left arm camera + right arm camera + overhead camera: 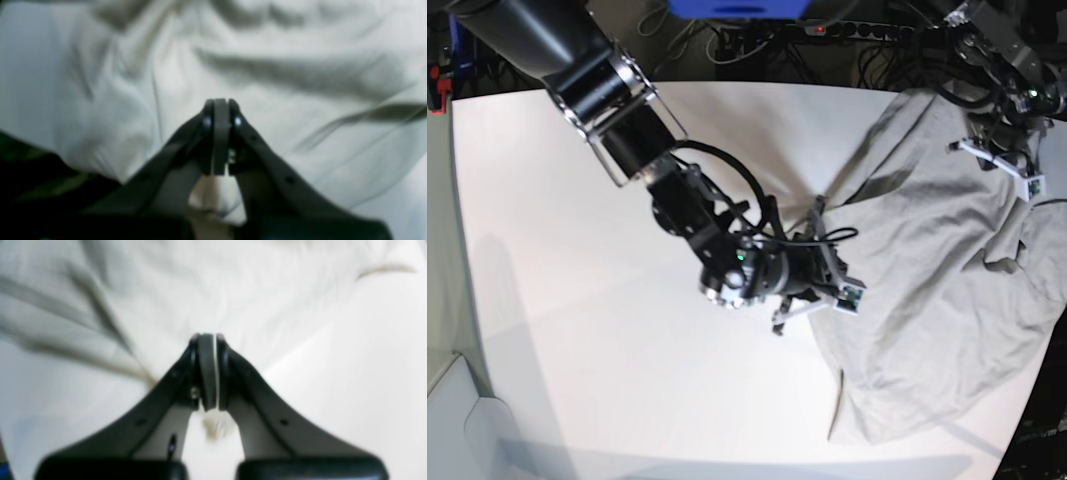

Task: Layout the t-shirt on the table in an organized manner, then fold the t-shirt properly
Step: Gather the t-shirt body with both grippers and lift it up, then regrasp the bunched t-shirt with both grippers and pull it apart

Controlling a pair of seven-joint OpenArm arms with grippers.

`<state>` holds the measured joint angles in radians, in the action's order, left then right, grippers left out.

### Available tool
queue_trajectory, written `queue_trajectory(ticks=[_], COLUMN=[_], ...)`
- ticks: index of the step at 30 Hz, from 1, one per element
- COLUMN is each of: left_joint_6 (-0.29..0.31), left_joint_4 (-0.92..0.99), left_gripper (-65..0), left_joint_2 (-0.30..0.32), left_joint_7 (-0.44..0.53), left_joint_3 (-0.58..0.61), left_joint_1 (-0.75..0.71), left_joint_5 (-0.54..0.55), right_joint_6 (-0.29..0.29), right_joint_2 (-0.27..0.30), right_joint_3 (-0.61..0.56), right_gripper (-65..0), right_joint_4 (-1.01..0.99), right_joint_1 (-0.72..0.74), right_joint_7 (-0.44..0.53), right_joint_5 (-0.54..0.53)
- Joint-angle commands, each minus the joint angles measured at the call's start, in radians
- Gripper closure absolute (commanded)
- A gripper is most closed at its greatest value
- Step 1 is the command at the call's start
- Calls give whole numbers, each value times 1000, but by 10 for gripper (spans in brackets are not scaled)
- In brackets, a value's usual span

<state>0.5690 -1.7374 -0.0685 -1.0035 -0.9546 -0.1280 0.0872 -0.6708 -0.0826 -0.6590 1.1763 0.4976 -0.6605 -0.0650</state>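
Base view, right claw (819,262) clamping t-shirt (937,290) edge; left claw (1005,150) pinching cloth

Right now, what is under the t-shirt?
The t-shirt lies on the white table, wrinkled, at its right side. Both the left gripper and the right gripper pinch its cloth. Anything else beneath it is covered.

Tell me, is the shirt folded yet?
No. The t-shirt lies spread but wrinkled on the table, no neat folds showing.
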Motion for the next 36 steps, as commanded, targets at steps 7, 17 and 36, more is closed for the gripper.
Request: queue_trajectory(ticks=[7, 17, 36], left_joint_6=[-5, -5, -5], left_joint_4=[149, 399, 557], left_gripper=[-2, -2, -2], left_joint_2=[48, 181, 264], left_joint_7=[45, 147, 140], left_joint_3=[-4, -4, 1], left_joint_1=[-3, 135, 522], left_joint_5=[10, 9, -19], right_joint_6=[15, 44, 44], right_joint_2=[-67, -32, -7], right_joint_3=[3, -3, -198], right_gripper=[-7, -7, -7], right_joint_4=[-416, -442, 189], right_joint_1=[148, 31, -331], right_joint_7=[252, 207, -54], right_joint_5=[-14, -14, -12])
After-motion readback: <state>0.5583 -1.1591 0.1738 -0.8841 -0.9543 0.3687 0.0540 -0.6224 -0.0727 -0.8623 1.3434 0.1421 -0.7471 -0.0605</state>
